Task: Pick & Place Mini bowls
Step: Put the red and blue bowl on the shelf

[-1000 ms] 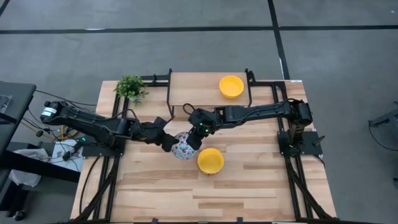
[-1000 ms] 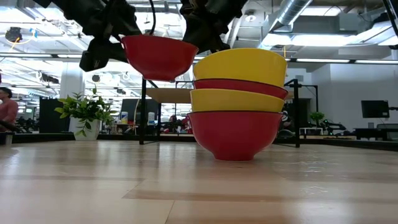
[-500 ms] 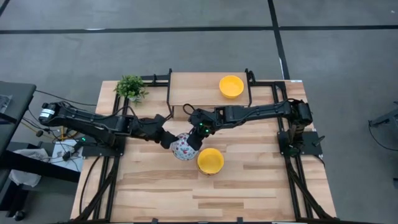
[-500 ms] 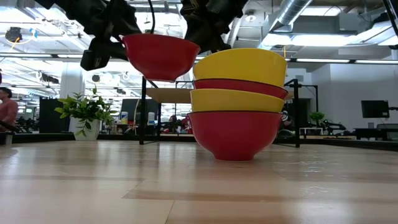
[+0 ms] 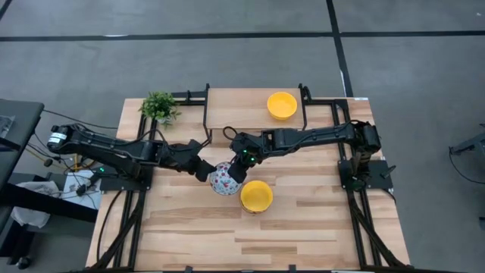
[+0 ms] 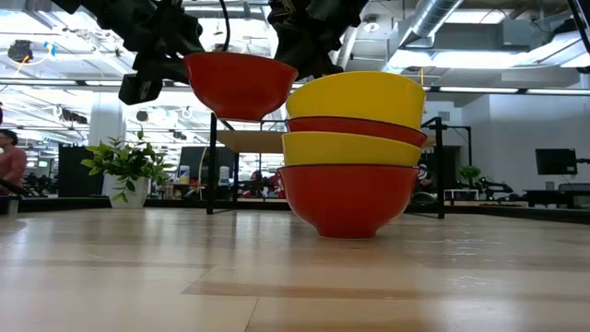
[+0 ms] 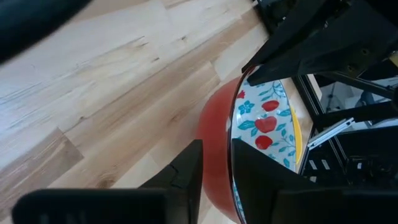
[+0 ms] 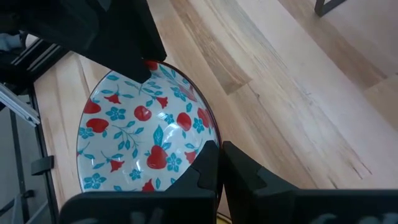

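The floral bowl [image 5: 223, 180], red outside and white with red and blue flowers inside, hangs in the air over the desk [image 5: 182, 227], just beside the stack of bowls [image 6: 352, 152] with a yellow one on top. One more yellow bowl [image 5: 282, 105] sits well apart, on the raised shelf at the far side.

Both arms meet at this bowl. The right gripper [image 8: 219, 163] has its jaws fully closed on the rim, one finger inside and one outside. The left gripper [image 7: 214, 167] straddles the opposite rim with jaws partly closed; the wrist view shows a gap between the outer finger and the wall, so they do not grip it yet.

This looks like a handover between the arms. The risk is in the timing: if the right jaws let go before the left grip is firm, the bowl may tip and fall onto the desk or knock the stack. If both arms pull while holding, the thin rim may slip out or the bowl may twist.
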`<state>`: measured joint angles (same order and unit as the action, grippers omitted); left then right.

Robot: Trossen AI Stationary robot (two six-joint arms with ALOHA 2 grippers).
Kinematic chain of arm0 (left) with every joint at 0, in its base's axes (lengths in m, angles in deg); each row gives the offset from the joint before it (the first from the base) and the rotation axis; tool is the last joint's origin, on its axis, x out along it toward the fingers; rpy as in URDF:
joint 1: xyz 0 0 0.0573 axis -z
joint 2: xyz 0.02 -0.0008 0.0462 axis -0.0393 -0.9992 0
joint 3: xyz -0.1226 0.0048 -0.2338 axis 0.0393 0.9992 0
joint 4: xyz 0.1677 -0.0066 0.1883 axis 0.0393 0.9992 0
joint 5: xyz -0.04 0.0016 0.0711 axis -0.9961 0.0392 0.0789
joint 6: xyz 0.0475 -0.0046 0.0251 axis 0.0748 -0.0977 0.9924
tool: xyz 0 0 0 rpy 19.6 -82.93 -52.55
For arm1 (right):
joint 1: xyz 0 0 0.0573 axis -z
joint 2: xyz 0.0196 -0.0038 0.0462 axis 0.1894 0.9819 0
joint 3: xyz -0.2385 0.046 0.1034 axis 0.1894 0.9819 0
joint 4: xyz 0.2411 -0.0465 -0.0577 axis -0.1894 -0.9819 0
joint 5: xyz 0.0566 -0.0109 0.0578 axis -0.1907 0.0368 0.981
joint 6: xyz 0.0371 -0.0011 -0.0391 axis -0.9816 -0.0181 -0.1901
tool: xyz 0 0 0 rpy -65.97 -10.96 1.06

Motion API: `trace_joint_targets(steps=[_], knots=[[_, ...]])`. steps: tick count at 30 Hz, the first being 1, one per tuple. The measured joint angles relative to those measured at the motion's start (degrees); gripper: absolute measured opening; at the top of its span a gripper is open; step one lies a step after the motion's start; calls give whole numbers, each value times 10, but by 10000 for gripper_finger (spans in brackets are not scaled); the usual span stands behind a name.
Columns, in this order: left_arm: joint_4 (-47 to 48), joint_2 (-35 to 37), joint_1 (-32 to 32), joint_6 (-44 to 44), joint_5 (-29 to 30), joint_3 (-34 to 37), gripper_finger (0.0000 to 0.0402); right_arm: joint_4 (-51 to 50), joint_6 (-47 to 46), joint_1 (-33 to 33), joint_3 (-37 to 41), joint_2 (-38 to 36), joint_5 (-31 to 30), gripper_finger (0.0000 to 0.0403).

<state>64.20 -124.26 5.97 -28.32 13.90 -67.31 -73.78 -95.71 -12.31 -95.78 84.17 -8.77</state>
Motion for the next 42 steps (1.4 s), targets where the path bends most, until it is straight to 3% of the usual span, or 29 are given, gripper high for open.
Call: trace_joint_targets(steps=[14, 42], knots=[[0, -2, -1, 32, 4, 0, 13, 8, -5, 1, 0, 0, -2, 0], [1, -2, 0, 37, 5, 1, 8, 14, 11, 0, 0, 0, 2, 24]])
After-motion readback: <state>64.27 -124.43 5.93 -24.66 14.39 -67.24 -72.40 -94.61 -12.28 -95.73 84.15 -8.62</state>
